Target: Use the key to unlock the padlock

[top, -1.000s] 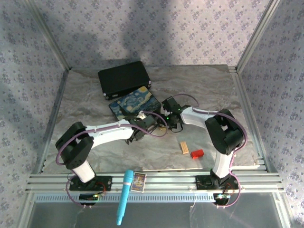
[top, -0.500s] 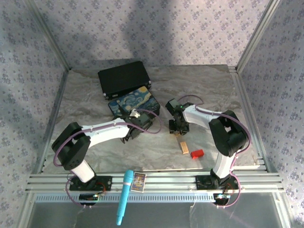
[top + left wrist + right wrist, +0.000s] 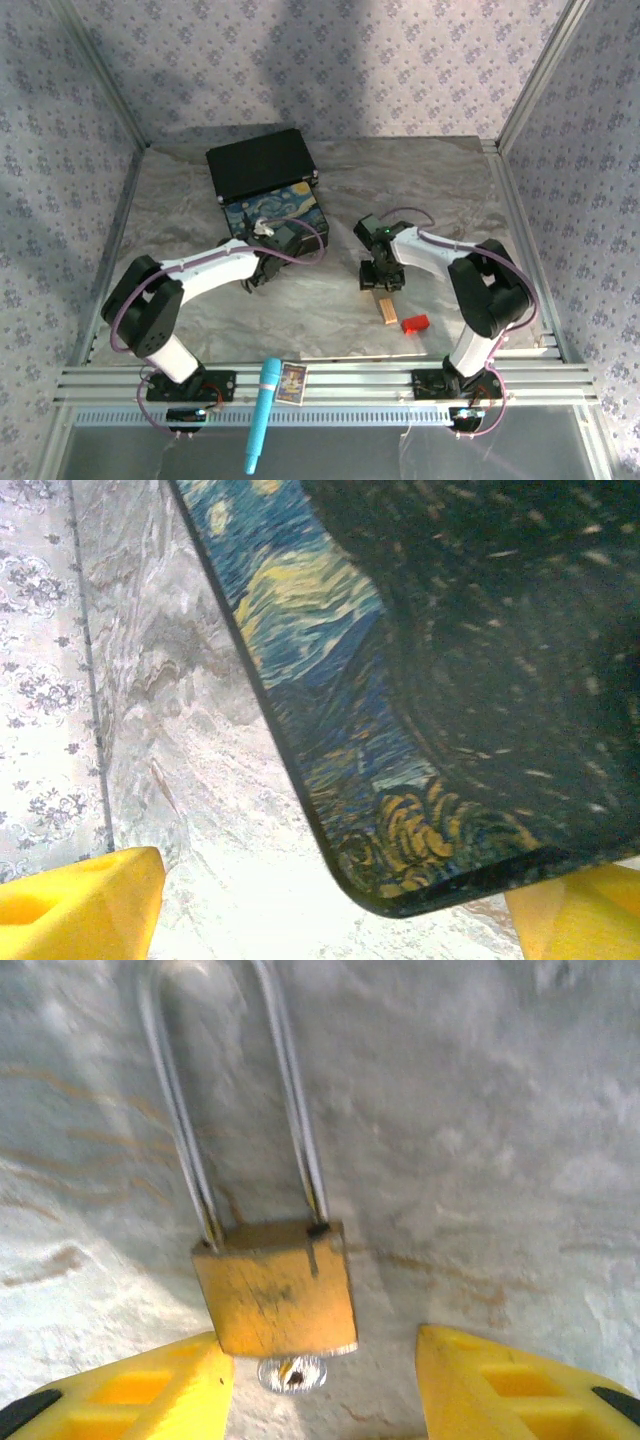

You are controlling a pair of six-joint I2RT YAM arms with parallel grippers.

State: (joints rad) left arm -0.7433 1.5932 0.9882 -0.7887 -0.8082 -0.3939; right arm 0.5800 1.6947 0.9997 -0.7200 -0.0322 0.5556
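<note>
Right claw (image 3: 325,1385) spread, brass padlock (image 3: 275,1285) at fingertips.

padlock (image 3: 275,1300): shackle top blurred, cut by upper edge | key (image 3: 290,1373): in padlock's keyhole, head sticking out | painted box (image 3: 450,680): cut by top, right edges

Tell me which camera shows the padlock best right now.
Right wrist: the padlock lies close up between the open yellow fingers, body and shackle clear. Top external hides it under the right gripper; left wrist faces the painted box.
</note>
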